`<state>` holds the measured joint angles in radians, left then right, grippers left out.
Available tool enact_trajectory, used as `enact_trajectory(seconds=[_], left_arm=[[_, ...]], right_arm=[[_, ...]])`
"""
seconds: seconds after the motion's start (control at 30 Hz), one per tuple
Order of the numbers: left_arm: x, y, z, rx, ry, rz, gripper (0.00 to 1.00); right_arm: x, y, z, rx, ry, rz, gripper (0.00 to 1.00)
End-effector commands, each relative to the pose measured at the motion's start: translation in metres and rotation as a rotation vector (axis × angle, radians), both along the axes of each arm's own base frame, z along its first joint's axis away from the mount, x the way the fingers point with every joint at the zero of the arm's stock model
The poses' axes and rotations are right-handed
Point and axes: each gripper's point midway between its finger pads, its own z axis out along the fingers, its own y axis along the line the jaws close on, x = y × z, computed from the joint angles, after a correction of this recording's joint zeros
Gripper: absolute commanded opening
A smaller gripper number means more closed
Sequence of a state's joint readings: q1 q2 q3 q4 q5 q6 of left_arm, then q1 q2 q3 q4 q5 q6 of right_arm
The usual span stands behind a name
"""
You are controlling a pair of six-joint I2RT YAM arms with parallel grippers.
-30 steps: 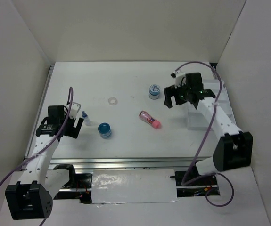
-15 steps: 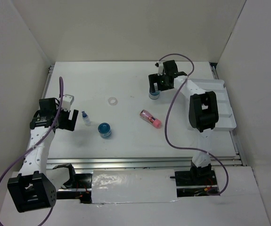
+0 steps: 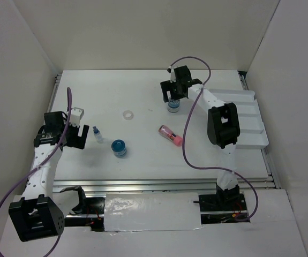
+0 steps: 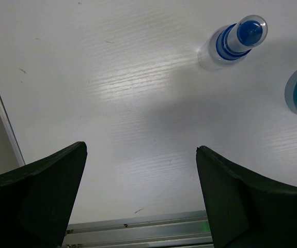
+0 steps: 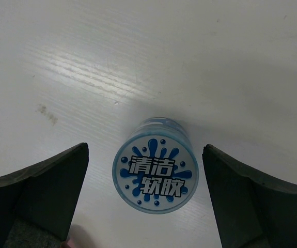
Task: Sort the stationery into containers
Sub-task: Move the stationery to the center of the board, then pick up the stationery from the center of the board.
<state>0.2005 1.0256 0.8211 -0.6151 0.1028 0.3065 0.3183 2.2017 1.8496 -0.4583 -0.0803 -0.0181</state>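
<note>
My right tool point(image 5: 143, 155) is spread wide over the round blue pot with printed lid point(image 5: 153, 173), gaps both sides. Pot upright on white worktop point(image 3: 143, 96), at 9 o'clock of white compartment tray point(image 3: 253, 118). My left tool point(image 4: 140, 155) is spread, empty; tiny blue-capped white bottle point(image 4: 231, 44) at its 1 o'clock.

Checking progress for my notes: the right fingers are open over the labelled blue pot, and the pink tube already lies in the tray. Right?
No. The top view shows the pink tube on the table, left of the tray, not in it. The right fingers are open over the labelled blue pot.
</note>
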Motion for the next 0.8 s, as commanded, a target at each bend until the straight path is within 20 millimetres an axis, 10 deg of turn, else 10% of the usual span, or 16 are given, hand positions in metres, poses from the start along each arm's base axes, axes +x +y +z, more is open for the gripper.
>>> enact_trajectory(seconds=[0.0,0.43,0.77], left_arm=[[0.001,-0.002,0.003,-0.023,-0.015,0.009,0.99],[-0.001,-0.002,-0.002,-0.022,-0.008,0.007,0.99],[-0.003,0.002,-0.001,-0.006,-0.017,0.013,0.99]], right_arm=[[0.009,-0.006,0.008,-0.023,-0.022,-0.05,0.96],[0.001,-0.021,-0.008,-0.096,0.057,-0.071,0.91],[-0.005,-0.03,0.018,-0.104,0.013,-0.059,0.48]])
